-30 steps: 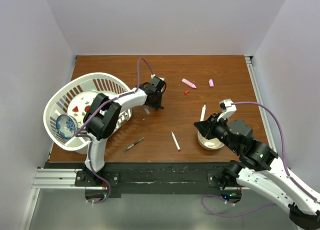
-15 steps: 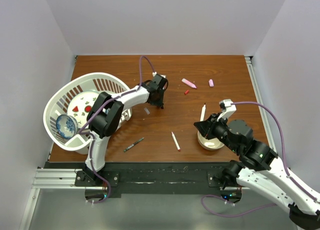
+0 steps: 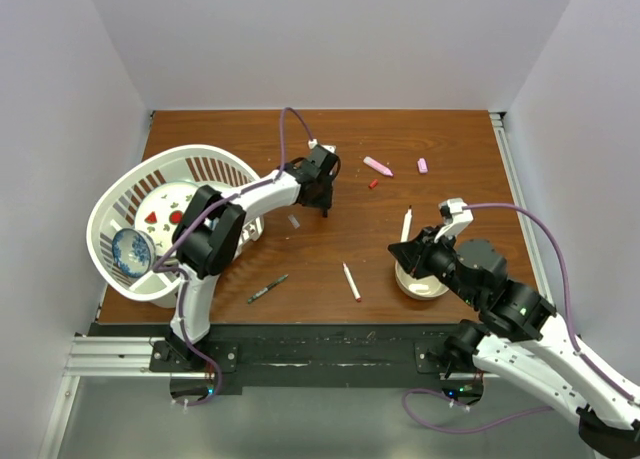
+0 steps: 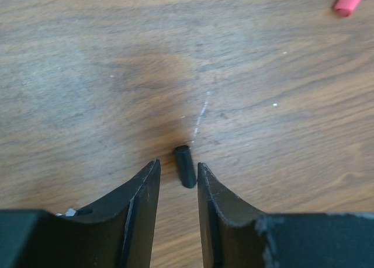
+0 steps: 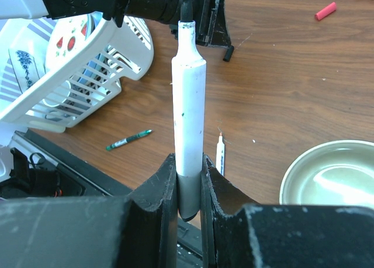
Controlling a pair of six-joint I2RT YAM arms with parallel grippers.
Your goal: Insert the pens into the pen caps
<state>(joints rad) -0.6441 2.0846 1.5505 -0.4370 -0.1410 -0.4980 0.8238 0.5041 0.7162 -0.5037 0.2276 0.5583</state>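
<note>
Your stubby black cap (image 4: 185, 166) lies flat on the tabletop (image 4: 87, 75), between the parted tips of your left claw (image 4: 177, 163), seemingly untouched. Your right claw (image 5: 189, 169) clamps a white pen (image 5: 189, 104) upright, dark tip up.

Brown wood-grain table (image 3: 450, 139) with a white slatted basket (image 3: 215, 159) at nine o'clock holding a white plate (image 3: 165, 205) printed with red fruit and a blue-and-white patterned bowl (image 3: 130, 251), a black cap (image 4: 185, 166) near centre, a red cap (image 3: 373, 184), pink pen (image 3: 377, 166) and pale pink cap (image 3: 422, 165) toward one o'clock, and a white pen (image 5: 189, 116) with a black tip at four o'clock.
</note>
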